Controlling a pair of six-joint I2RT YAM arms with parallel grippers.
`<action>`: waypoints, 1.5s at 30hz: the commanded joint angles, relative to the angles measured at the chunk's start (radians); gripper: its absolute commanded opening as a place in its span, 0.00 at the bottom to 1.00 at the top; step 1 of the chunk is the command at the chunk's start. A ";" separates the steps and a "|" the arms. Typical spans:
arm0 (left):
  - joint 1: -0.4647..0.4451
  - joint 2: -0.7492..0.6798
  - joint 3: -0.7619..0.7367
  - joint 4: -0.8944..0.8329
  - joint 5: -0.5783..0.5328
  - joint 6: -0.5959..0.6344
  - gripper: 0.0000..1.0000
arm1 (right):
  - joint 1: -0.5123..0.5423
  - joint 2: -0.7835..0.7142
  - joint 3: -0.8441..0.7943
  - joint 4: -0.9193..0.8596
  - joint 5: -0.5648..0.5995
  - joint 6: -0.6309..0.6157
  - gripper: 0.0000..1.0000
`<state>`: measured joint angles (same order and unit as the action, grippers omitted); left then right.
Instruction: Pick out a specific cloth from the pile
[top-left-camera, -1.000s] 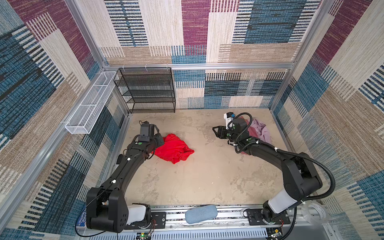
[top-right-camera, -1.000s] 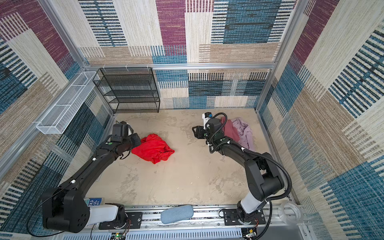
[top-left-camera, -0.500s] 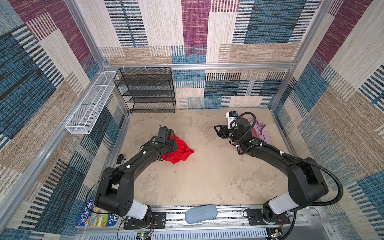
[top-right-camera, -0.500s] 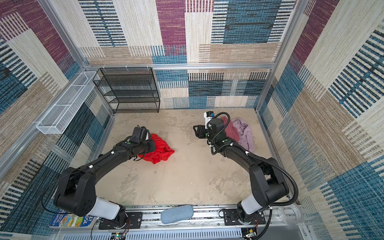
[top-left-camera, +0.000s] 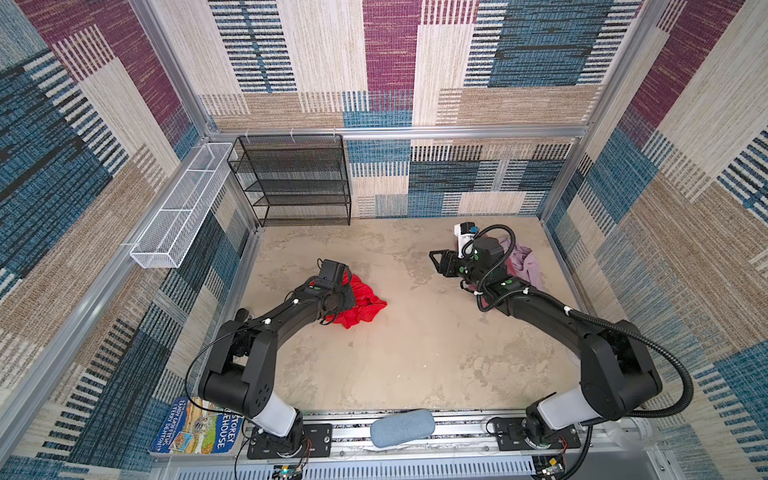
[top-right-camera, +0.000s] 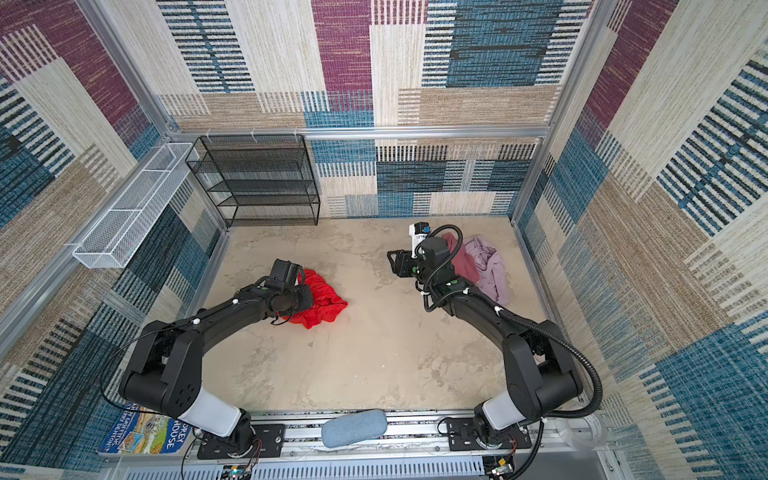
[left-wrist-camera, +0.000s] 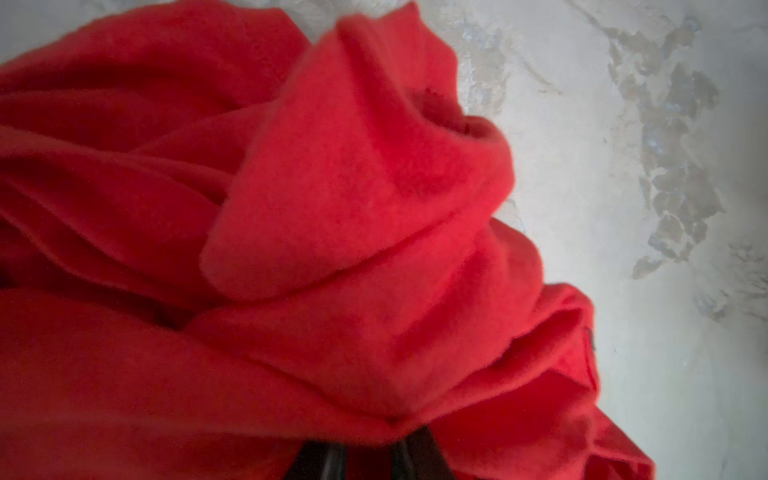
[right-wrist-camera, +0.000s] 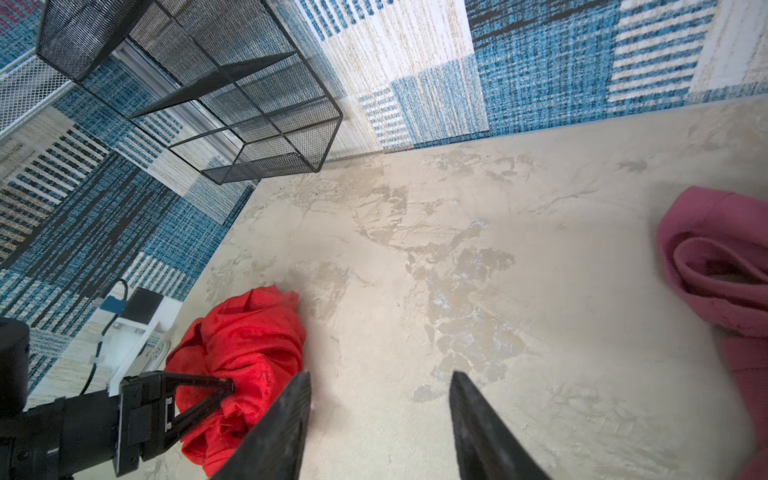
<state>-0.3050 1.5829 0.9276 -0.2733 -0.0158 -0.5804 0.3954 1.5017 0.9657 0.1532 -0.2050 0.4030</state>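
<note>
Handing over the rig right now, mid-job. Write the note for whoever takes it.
Left gripper: shut on a fold of the red cloth, on the left of the table.
Right gripper: open, empty, above the table near the other cloths.
Lilac-pink cloth and dusty rose cloth lie heaped together, far right, apart from it.
Done: red cloth separated from them and gripped.
Left: lift it clear.

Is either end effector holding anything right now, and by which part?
The left end effector pinches the red cloth by a bunched fold on the side nearest its own arm. The right end effector is open, holding nothing.
</note>
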 joint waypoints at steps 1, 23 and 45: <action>0.026 0.018 0.014 0.011 -0.018 -0.014 0.21 | 0.001 -0.002 0.009 0.006 0.016 0.010 0.57; 0.334 0.273 0.245 0.104 0.054 0.059 0.21 | 0.002 0.064 0.121 -0.067 0.044 0.007 0.56; 0.243 -0.192 0.025 0.172 -0.072 0.232 0.86 | -0.091 -0.143 -0.079 0.082 0.347 -0.253 1.00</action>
<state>-0.0422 1.4551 1.0065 -0.1131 0.0574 -0.4404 0.3363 1.4101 0.9634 0.1215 0.0208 0.2451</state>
